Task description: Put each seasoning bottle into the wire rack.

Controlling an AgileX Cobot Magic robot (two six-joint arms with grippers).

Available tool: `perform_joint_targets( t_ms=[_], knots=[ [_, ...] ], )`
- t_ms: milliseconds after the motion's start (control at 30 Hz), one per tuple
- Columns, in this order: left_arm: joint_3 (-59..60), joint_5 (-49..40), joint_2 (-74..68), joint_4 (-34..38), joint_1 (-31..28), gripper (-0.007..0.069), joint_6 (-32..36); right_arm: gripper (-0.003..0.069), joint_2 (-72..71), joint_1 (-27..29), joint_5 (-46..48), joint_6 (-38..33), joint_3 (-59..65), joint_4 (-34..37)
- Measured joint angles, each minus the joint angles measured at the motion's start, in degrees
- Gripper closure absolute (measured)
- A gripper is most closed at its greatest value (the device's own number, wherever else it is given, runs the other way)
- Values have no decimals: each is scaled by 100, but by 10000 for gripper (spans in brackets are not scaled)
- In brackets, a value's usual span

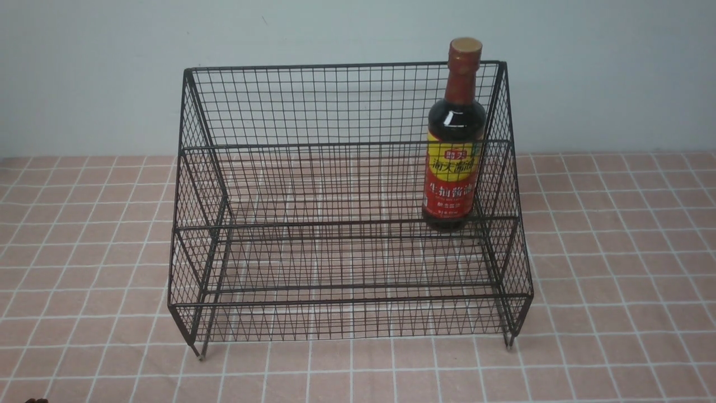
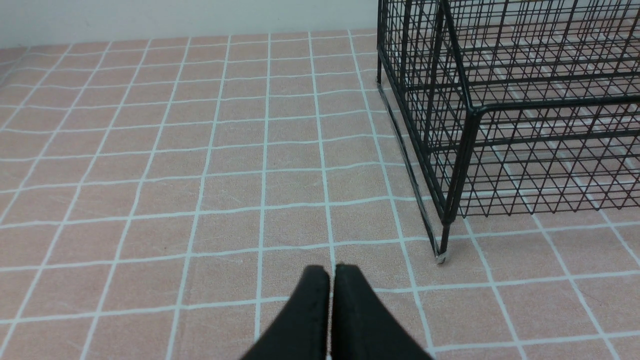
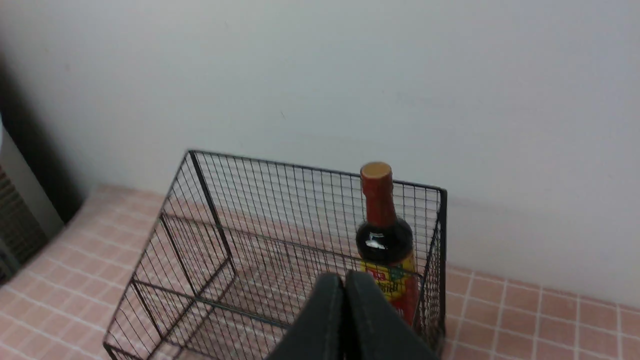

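Note:
The dark seasoning bottle (image 1: 454,140) with a reddish-brown cap and a yellow-and-red label stands upright inside the black wire rack (image 1: 347,218), on the upper tier at its right end. It also shows in the right wrist view (image 3: 386,240), inside the rack (image 3: 225,260). My right gripper (image 3: 345,276) is shut and empty, above and in front of the rack, apart from the bottle. My left gripper (image 2: 332,270) is shut and empty, low over the table, beside the rack's front left leg (image 2: 442,247). Neither gripper shows in the front view.
The rack stands on a table with a pink tiled cloth (image 1: 615,252), against a pale wall (image 1: 112,67). A dark object (image 3: 20,220) stands at the left edge of the right wrist view.

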State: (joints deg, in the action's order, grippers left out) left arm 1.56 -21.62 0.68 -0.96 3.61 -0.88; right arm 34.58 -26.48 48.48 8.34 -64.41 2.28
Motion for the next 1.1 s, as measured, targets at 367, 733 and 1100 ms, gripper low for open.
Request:
perform_joint_targets(
  t_ms=[367,733,1100],
  knots=[
    [0,0,0,0,0,631,0,672,-2056,0,-1599,141,2419,548],
    [0,0,0,0,0,631,0,672,-2390,0,-1535,-157,3412,395],
    [0,0,0,0,0,631,0,672,-3024,1836,-2684,-332,5096,-16]
  ],
)
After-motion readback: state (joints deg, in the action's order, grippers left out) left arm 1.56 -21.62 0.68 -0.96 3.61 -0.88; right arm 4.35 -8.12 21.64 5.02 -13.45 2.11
